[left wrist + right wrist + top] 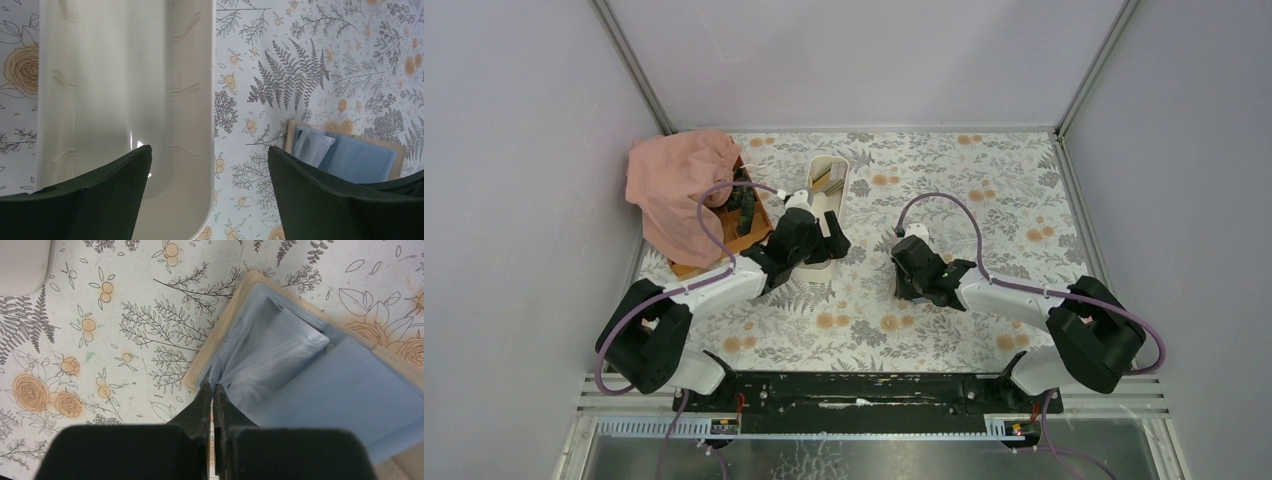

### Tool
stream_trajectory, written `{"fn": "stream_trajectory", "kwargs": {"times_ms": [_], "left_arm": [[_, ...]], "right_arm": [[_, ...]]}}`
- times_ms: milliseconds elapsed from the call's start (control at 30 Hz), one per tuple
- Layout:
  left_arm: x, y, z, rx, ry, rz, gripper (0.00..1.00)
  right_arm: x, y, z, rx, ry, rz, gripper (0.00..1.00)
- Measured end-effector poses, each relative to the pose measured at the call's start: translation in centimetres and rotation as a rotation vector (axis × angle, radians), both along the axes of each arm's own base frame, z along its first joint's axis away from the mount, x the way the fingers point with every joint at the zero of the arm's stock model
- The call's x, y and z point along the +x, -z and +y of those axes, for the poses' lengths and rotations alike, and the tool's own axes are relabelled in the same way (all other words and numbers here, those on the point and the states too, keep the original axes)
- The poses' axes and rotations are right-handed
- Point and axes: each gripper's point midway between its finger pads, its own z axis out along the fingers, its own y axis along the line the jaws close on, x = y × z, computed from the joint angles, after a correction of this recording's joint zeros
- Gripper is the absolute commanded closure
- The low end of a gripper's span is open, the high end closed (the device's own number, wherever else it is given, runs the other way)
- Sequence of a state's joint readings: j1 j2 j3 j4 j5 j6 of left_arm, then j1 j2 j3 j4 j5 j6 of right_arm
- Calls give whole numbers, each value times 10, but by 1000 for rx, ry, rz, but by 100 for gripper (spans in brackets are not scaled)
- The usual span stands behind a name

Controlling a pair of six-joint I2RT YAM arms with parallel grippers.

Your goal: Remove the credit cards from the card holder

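The right tool (212, 390) has its jaws together, tips on the near-left edge of the open wallet (320, 385), where blue lining meets tan border; whether they pinch it I cannot tell. A pale, creased plastic sleeve lies in the wallet. Just left, the left tool (209, 155) stands wide apart, one finger over the white tray's (195, 100) near end, the other above the desk (1004, 200) beside the wallet. Bare desk runs beyond and right; far left, a pink cloth (679, 190) drapes a box (762, 222)

Card holder (350, 390) on table (984, 190) right of tray (125, 75); box (764, 220) left of tray, cloth (679, 185) on box
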State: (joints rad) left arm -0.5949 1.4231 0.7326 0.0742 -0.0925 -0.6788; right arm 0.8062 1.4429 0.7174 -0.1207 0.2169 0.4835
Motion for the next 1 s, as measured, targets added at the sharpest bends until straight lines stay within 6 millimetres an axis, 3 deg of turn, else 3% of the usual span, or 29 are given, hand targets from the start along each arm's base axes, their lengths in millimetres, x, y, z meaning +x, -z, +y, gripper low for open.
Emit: {"fn": "stream_trajectory", "kwargs": {"times_ms": [400,767,900,1000], "left_arm": [[-1,1,-1,0,3,3,8],[-5,3,-7,0,27,10,9],[-13,0,-21,-6,85,-6,13],[-24,-15,-48,-55,176,-62,24]], "right_arm": [[-9,5,-9,-10,2,10,100],[-14,-20,-23,59,46,-75,100],[-16,-30,-32,91,93,-119,100],[-18,-32,-40,114,131,-141,100]]}}
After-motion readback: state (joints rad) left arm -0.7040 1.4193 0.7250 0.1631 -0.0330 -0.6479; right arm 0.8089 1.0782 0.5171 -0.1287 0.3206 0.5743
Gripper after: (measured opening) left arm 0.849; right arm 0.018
